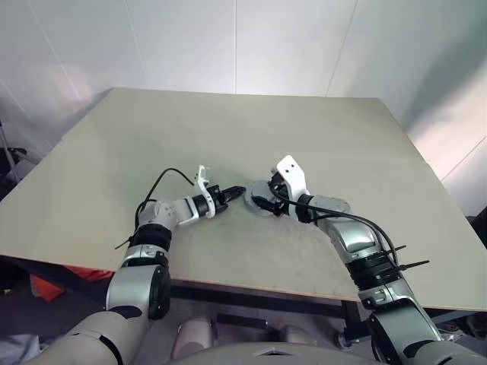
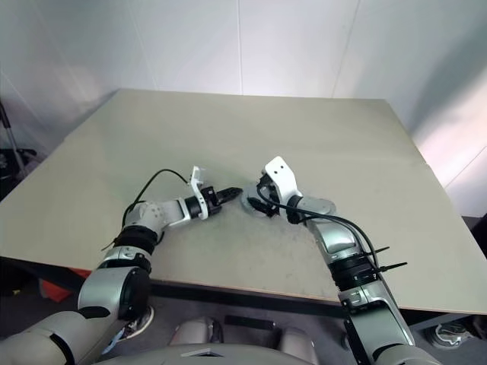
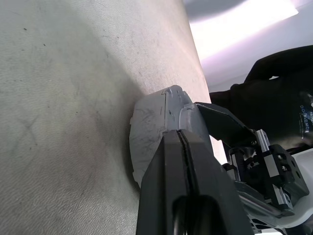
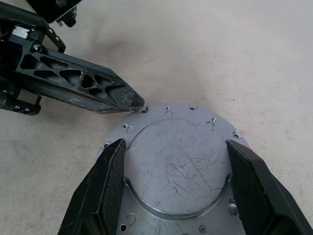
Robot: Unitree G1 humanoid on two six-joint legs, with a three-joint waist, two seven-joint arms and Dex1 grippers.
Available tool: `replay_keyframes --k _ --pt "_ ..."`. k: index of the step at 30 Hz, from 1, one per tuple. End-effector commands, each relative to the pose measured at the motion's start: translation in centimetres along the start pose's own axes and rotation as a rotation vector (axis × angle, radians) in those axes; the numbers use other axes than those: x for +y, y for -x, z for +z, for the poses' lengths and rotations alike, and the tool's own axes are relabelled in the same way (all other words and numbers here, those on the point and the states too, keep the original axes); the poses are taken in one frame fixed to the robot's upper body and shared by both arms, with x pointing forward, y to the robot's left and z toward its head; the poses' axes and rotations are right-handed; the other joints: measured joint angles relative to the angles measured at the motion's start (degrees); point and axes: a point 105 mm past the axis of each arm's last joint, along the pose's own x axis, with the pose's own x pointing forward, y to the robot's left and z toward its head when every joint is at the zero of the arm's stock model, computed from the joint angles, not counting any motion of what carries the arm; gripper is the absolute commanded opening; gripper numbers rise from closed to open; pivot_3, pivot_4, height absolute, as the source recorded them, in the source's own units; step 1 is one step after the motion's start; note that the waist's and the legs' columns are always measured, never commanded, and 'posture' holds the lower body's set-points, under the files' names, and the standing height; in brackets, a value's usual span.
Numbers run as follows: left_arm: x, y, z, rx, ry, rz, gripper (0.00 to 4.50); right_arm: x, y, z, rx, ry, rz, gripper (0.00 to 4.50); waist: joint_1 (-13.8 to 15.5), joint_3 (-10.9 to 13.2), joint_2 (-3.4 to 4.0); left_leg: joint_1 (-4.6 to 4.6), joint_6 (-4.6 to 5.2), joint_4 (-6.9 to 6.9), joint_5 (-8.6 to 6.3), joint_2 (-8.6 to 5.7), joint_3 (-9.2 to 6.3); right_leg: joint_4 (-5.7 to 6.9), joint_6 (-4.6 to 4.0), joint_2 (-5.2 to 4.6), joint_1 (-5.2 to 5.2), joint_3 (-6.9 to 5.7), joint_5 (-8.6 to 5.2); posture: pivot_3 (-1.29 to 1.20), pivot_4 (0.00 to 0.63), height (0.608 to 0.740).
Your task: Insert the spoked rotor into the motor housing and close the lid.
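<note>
Motor housing (image 4: 176, 166) flat on the table (image 1: 228, 122), directly between the fingers of the right gripper (image 4: 175, 144). Shows a closed, scratched grey face upward: a raised round centre with a flange of small holes around it. Looks low and grey-walled from the side, seated flush on the tabletop. Cannot tell whether that top face is the lid already seated or the cup's own base turned up. Likewise cannot tell whether the spoked rotor is inside under so closed a top.

Right gripper spread wide, one pad on each side of the raised centre and seemingly against it; reads as a bracing hold rather than a lift.

Left gripper (image 4: 134, 102) pinched fully together and empty, tip at the flange's far edge from the right claw, touching or just short of it. Appears poised to press or nudge the rim.

Judged stage: late, if the grey face is the lid, with only seating or aligning left. Otherwise still before insertion, with turning over, the rotor and closing all to come.
</note>
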Motion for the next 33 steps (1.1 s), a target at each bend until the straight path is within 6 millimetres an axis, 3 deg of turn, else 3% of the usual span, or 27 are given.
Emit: replay_keyframes --k 1,12,26,33 --pt "2.4 -0.4 -3.4 0.159 -0.026 0.157 0.00 -2.5 0.8 -0.2 0.024 0.001 -0.119 3.11 0.06 0.01 0.00 0.01 0.00 -0.01 0.00 0.00 0.00 -0.04 0.00 0.00 -0.11 0.00 0.00 0.00 0.000 0.740" --pt "0.4 -1.7 -3.7 0.235 -0.159 0.115 0.00 -2.3 0.6 -0.1 0.019 0.004 -0.118 3.11 0.11 0.10 -0.09 -0.12 0.00 -0.12 -0.01 -0.07 0.00 -0.21 0.20 -0.03 -0.22 0.02 -0.13 0.00 0.000 0.740" --pt "-2.1 -2.8 -2.8 0.140 0.081 -0.065 0.00 -2.1 0.6 0.1 0.016 0.009 -0.109 3.11 0.07 0.44 -0.25 -0.58 0.00 -0.38 -0.01 -0.14 -0.01 -0.73 0.26 -0.05 -0.59 0.00 -0.17 0.00 0.000 0.740" --pt "-1.3 -2.9 -2.9 0.152 0.052 -0.006 0.00 -2.2 0.8 0.4 0.004 -0.015 -0.099 3.11 0.09 0.50 -0.30 -0.79 0.00 -0.48 -0.01 -0.18 0.01 -1.10 0.25 -0.06 -0.64 0.02 -0.16 0.00 0.000 0.740"
